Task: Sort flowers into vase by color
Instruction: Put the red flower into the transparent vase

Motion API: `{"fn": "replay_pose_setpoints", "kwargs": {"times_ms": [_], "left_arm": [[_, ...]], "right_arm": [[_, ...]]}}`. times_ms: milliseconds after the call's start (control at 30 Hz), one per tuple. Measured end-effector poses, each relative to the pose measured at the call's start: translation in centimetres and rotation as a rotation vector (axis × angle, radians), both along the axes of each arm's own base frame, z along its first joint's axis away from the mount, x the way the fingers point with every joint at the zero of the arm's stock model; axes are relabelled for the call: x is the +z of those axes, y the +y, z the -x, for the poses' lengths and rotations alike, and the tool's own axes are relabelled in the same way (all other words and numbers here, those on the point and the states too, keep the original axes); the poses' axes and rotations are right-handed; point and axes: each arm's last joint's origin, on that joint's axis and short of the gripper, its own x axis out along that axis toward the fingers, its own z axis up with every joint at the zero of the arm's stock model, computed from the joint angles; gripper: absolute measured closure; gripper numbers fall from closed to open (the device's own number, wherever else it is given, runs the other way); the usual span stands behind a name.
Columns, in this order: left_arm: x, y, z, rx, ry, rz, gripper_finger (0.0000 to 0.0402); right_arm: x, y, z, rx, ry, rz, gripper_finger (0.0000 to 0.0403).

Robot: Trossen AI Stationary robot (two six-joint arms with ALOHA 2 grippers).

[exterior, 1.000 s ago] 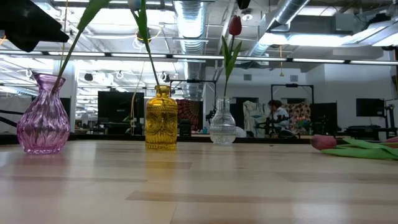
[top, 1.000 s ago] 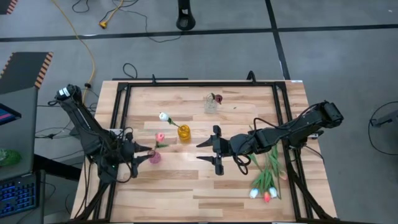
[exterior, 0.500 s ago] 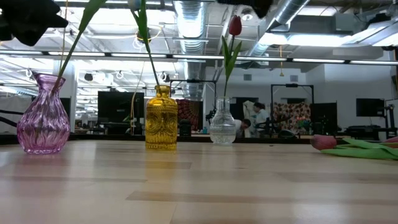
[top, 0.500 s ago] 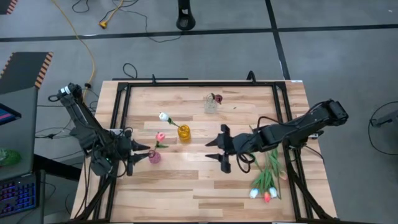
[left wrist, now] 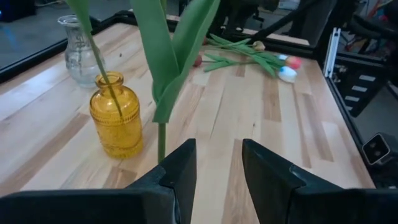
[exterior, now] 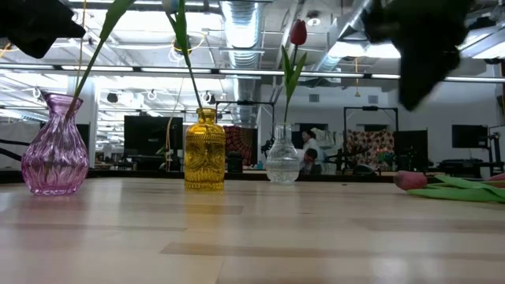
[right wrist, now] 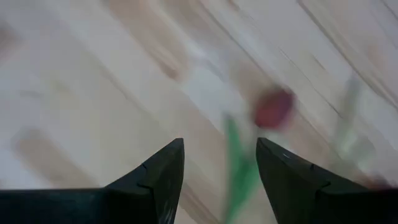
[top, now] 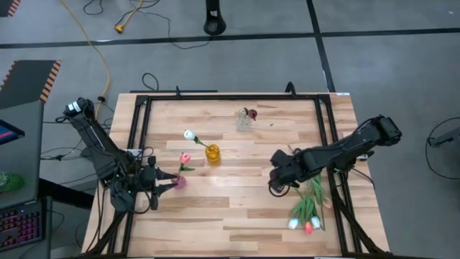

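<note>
Three vases stand on the wooden table. A purple vase point(top: 179, 181) holds a pink tulip point(top: 185, 158), a yellow vase point(top: 213, 152) holds a white tulip point(top: 189, 134), and a clear vase point(top: 244, 121) holds a dark red tulip point(top: 251, 114). Several loose tulips point(top: 309, 205) lie in a pile at the right, heads point(top: 305, 224) toward the near edge. My left gripper point(top: 167, 180) is open and empty just left of the purple vase; the pink tulip's stem point(left wrist: 161, 137) rises just beyond its fingers. My right gripper point(top: 275, 180) is open, pointing down over a dark red tulip head point(right wrist: 273, 109) at the pile's left edge.
A black metal frame point(top: 140, 137) runs around the table top. Bare wood lies between the vases and the flower pile and along the near edge. People and equipment show in the room beyond the table in the low view point(exterior: 308, 154).
My right gripper has drawn back from the table's middle toward the right edge and tipped from level to pointing down, arriving over the loose tulips. The vases and flowers have stayed in place.
</note>
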Motion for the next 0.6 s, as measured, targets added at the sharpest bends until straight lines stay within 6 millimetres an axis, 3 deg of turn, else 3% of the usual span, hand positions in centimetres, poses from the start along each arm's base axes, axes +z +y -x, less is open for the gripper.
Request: {"fn": "replay_pose_setpoints", "kwargs": {"times_ms": [333, 600], "left_arm": [[-0.2, -0.1, -0.1, 0.002, 0.004, -0.004, 0.0286], [-0.2, -0.1, -0.1, 0.002, 0.004, -0.004, 0.0286]], "right_arm": [[-4.7, 0.5, 0.4, -0.083, 0.332, -0.071, 0.0176], [-7.2, 0.4, 1.2, -0.092, 0.434, -0.118, 0.0176]]}}
